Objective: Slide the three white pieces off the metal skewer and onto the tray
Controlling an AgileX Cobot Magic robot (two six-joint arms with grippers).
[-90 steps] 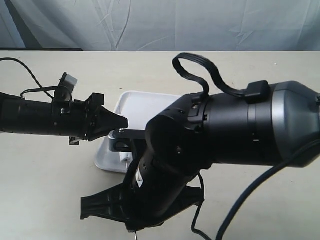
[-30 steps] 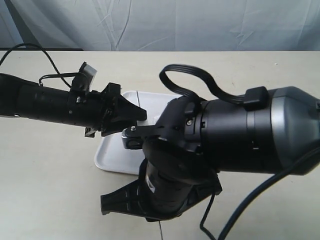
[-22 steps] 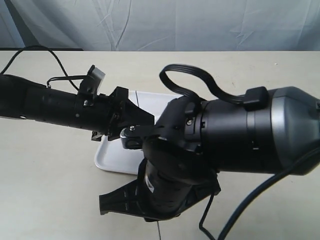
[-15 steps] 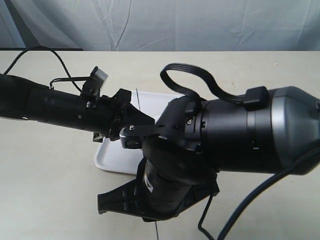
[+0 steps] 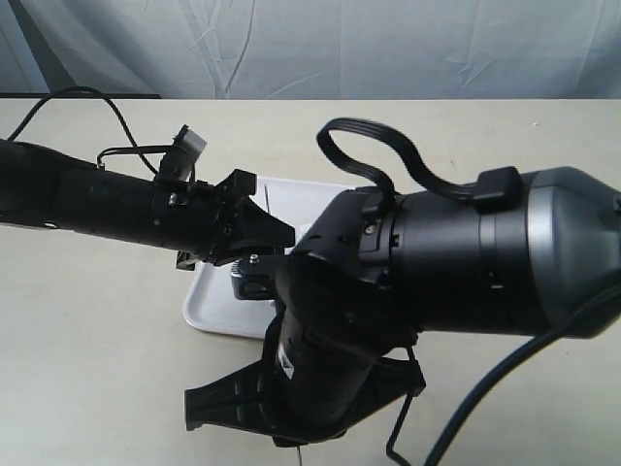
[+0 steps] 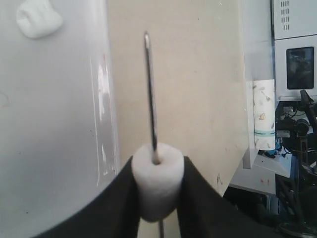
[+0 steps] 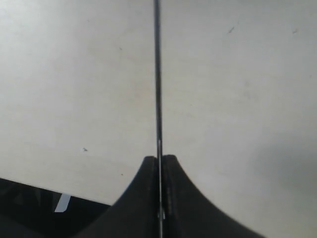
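Observation:
In the left wrist view my left gripper (image 6: 157, 171) is shut on one white piece (image 6: 157, 183), a small cylinder threaded on the metal skewer (image 6: 150, 94), whose bare pointed end sticks out beyond it. A second white piece (image 6: 38, 19) lies on the glossy white tray (image 6: 54, 129) beside the skewer. No third piece shows. My right gripper (image 7: 159, 161) is shut on the skewer (image 7: 157, 74), over bare table. In the exterior view the left gripper (image 5: 275, 231) hangs over the tray (image 5: 209, 303), and the right arm hides most of the tray.
The bulky right arm (image 5: 456, 252) with its cable loop (image 5: 364, 146) fills the front right. A pale table (image 5: 87, 359) lies all round the tray, with a wrinkled curtain (image 5: 320, 44) behind. Past the table edge stand shelves and equipment (image 6: 292, 59).
The left gripper has moved right over the tray's near-left part, up to the right arm. The right arm has sunk slightly. The skewer's tip now shows above the left gripper.

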